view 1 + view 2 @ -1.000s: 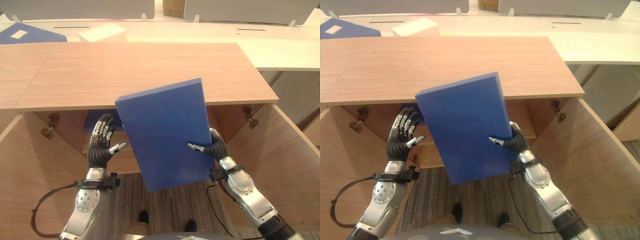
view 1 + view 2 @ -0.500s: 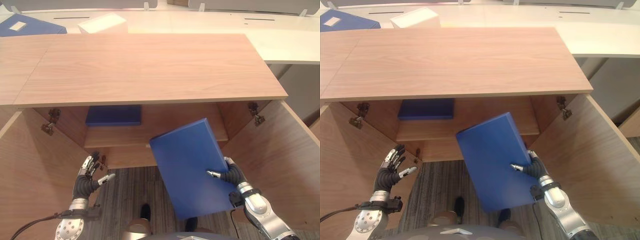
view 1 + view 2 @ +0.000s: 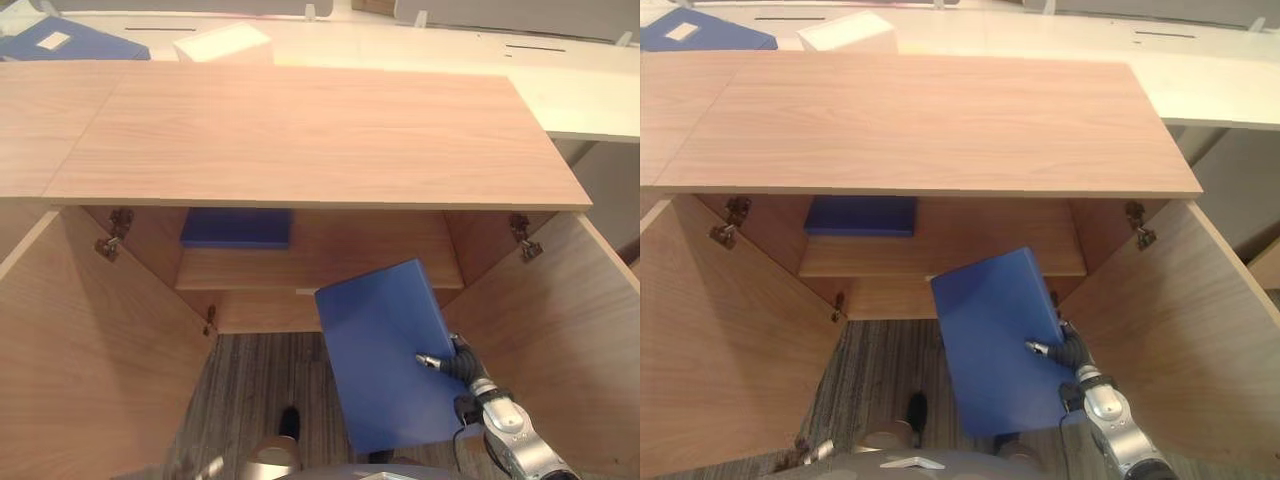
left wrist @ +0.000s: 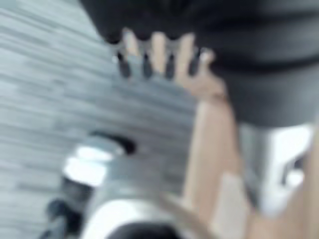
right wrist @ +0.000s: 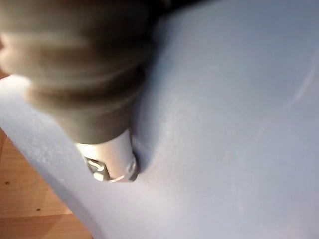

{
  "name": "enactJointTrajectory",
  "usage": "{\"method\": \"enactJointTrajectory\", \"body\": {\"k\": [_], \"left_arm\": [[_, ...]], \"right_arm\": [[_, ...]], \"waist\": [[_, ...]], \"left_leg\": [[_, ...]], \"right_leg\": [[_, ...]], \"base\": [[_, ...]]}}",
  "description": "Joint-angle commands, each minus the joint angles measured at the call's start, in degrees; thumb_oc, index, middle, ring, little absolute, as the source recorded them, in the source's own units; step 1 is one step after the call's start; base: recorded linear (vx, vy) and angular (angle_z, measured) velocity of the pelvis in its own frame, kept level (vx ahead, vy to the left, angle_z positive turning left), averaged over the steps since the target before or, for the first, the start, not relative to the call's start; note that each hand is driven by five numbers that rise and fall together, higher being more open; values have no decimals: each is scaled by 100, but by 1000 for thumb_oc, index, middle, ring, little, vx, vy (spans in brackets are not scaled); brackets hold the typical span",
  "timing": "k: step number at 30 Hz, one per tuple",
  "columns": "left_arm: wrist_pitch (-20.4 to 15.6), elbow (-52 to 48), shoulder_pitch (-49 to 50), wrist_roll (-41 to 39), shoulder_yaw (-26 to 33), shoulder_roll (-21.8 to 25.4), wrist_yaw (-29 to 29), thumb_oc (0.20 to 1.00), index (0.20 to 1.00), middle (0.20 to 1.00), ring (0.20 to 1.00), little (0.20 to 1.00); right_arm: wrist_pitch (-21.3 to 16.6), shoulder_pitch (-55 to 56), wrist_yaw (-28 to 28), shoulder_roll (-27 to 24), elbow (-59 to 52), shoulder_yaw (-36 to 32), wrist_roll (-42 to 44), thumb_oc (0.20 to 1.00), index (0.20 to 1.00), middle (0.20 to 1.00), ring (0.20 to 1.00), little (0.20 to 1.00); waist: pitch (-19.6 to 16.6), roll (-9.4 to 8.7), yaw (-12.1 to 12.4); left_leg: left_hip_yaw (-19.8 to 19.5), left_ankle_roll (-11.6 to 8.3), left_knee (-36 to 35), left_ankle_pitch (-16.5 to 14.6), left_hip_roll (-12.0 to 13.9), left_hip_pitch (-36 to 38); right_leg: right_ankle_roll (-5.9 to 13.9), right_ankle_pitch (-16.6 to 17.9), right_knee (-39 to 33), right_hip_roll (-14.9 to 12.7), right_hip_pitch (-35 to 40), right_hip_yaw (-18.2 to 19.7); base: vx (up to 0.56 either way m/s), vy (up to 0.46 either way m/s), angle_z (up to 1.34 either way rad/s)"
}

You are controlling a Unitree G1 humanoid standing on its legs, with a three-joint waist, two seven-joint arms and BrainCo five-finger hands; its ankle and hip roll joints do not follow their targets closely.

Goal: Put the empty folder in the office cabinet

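My right hand [image 3: 458,361] is shut on the right edge of a plain blue folder [image 3: 385,365], thumb on its front face [image 5: 224,99] and fingers behind it. The folder is tilted and sits low in front of the open wooden cabinet [image 3: 300,130], its top corner just below the shelf [image 3: 320,268] on the right side. My left hand [image 4: 159,55] hangs low over the striped carpet by the left door, fingers straight and holding nothing.
A second blue folder [image 3: 236,228] lies flat on the shelf's left part. The cabinet doors stand open at left [image 3: 90,340] and right [image 3: 570,320]. On the desk behind are a blue binder [image 3: 70,40] and a white box [image 3: 225,42].
My right hand has brought the folder down from above the cabinet top to the opening below the shelf. My left hand has dropped away toward the floor. The camera has shifted too.
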Motion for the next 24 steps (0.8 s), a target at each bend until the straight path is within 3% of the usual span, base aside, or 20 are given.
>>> {"method": "enactJointTrajectory", "body": {"k": [1,8,9,14,16,18,19,24], "left_arm": [[-175,-291,-119,298,-147,357,-260,1000,1000,1000,1000,1000],[-112,319,-674,471,-248,392,-576,1000,1000,1000,1000,1000],[-179,453,-862,470,-376,413,-579,1000,1000,1000,1000,1000],[-330,632,-1041,500,-443,393,-479,1000,1000,1000,1000,1000],[-248,715,-1204,394,-382,392,-379,1000,1000,1000,1000,1000],[-118,747,-1285,385,-288,396,-272,1000,1000,1000,1000,1000],[-13,736,-1282,388,-255,380,-193,1000,1000,1000,1000,1000],[42,876,-1184,525,-200,228,-79,1000,1000,1000,1000,1000]], "right_arm": [[-522,-697,-12,-283,-321,-200,391,200,200,200,200,200],[-428,-1288,50,-298,-188,-262,647,200,200,200,200,200],[-434,-1538,18,-285,7,-330,702,200,200,200,200,200],[-424,-1758,-19,-284,170,-313,760,200,200,200,200,200],[-362,-1813,-72,-212,235,-304,632,200,200,200,200,200],[-320,-1807,-55,-155,298,-331,555,200,200,200,200,200],[-217,-1783,-81,-78,321,-343,514,200,200,200,200,200],[-31,-1673,-158,25,436,-389,424,200,200,200,200,200]], "waist": [[-29,255,114],[56,321,92],[148,361,128],[252,381,112],[323,322,-45],[319,281,-144],[329,302,-182],[433,236,-272]], "left_leg": [[267,90,33,-540,123,249],[306,318,200,-630,-112,18],[330,413,369,-676,-170,-95],[387,434,454,-690,-214,-143],[530,424,627,-914,-291,-43],[595,410,703,-1050,-311,45],[595,388,784,-1257,-284,209],[588,437,1088,-1523,-348,523]], "right_leg": [[448,-107,7,-297,100,210],[605,58,96,-506,-128,388],[573,-13,515,-618,-256,354],[533,103,520,-583,-385,339],[636,522,192,-515,-710,458],[704,683,22,-472,-976,508],[790,621,7,-410,-1177,515],[787,601,7,-289,-1576,417]], "base": [[48,126,-2],[-3,163,-12],[-62,164,-8],[-20,65,-10],[116,35,-22],[215,19,-28],[307,30,-17],[290,-26,0]]}}
